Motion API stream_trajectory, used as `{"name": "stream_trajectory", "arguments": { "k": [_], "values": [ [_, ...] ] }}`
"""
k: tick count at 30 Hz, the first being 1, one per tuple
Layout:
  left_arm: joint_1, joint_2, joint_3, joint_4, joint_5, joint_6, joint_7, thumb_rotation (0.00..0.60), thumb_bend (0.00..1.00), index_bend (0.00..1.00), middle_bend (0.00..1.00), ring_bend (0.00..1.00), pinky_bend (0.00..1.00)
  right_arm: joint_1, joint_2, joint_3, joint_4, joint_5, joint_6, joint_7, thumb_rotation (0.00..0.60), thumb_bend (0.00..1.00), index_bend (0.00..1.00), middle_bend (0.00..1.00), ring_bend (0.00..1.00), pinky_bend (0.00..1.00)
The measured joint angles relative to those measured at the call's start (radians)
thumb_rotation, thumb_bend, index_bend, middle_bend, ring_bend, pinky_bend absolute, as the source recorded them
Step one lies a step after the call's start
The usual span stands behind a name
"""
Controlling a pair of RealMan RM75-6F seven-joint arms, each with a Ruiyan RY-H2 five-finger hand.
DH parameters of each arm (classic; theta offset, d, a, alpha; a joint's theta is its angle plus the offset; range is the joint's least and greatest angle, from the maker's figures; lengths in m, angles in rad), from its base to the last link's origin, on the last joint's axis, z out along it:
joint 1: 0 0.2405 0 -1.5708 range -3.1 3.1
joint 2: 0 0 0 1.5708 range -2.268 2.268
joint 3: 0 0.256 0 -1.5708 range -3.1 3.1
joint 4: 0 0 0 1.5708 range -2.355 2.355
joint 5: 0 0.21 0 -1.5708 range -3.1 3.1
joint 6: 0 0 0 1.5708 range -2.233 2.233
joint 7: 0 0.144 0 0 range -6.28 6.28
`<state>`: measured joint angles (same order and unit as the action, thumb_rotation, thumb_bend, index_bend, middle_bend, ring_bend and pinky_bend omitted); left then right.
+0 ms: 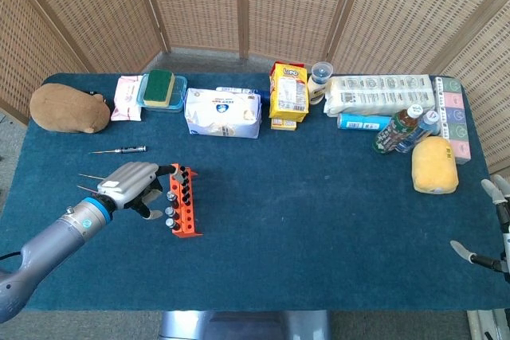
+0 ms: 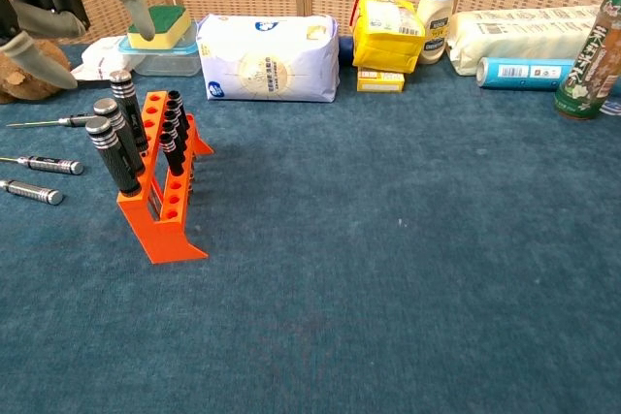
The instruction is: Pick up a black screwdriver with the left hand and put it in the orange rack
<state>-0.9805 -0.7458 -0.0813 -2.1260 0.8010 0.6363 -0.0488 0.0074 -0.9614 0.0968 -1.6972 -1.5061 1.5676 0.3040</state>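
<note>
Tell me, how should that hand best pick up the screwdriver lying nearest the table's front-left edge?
Probably by the thick black handle, coming down from above. The screwdriver lies flat on the cloth, with its thin metal shaft too slim to grip well. The left hand is empty now, hovering beside the orange rack.

Only one marking reads with any confidence: the yellow snack bag point(image 1: 288, 91), just right of the white tissue pack point(image 1: 223, 112), bears what looks like "Lipo" near its top. Print on the tissue pack, the blue tube point(image 1: 362, 122) and the bottles is too small to read
</note>
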Motion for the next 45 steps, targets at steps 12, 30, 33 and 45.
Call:
{"name": "stream_trajectory", "arguments": {
  "k": [12,30,33,45],
  "values": [
    [0.010,-0.033,-0.028,-0.006,-0.040,0.044,0.020,0.595,0.04,0.30,0.90,0.78,0.86,-0.001,0.002,0.000,0.001,-0.001,0.001,0.002,0.600,0.00,0.04,0.00,0.00,0.00],
    [-0.061,-0.047,-0.004,-0.013,-0.202,0.031,0.107,0.203,0.00,0.44,0.90,0.79,0.86,-0.001,0.003,-0.001,-0.001,-0.002,0.001,0.003,0.600,0.00,0.04,0.00,0.00,0.00],
    [-0.069,-0.056,0.008,-0.008,-0.212,0.047,0.137,0.195,0.00,0.44,0.90,0.78,0.86,-0.001,0.003,-0.001,0.000,-0.003,0.000,0.001,0.600,0.00,0.04,0.00,0.00,0.00],
    [-0.089,-0.176,0.043,0.028,-0.251,0.160,0.262,0.178,0.00,0.44,0.90,0.79,0.86,0.000,0.003,0.000,0.002,0.000,-0.002,0.005,0.600,0.00,0.04,0.00,0.00,0.00]
  ]
}}
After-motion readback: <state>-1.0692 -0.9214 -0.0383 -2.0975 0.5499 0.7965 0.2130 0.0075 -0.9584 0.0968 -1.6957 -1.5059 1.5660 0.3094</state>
